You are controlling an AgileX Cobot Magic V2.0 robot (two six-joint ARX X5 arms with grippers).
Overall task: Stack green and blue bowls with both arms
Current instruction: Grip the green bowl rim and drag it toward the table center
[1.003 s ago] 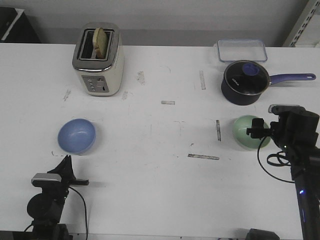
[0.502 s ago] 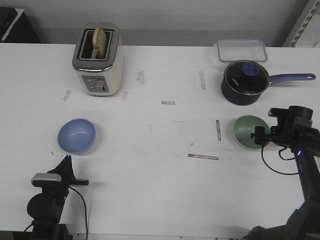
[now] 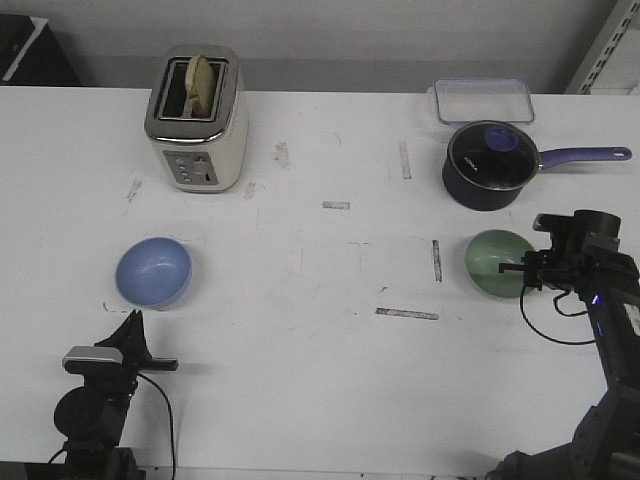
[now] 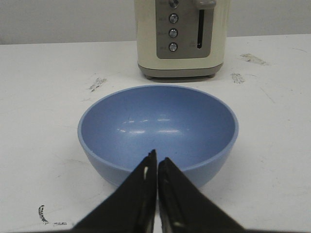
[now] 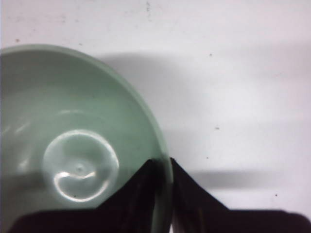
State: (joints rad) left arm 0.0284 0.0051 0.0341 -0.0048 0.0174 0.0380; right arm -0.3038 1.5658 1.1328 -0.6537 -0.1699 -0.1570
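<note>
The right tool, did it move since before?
Yes. The right tool came down to the green bowl's rim, judged against the saucepan.

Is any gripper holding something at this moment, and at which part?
The right gripper holds the green bowl by its rim, one jaw inside the wall and one outside. The left gripper is shut and holds nothing; the blue bowl sits free.

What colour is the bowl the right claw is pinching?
Pale mint green bowl, clearest in the right wrist view.
</note>
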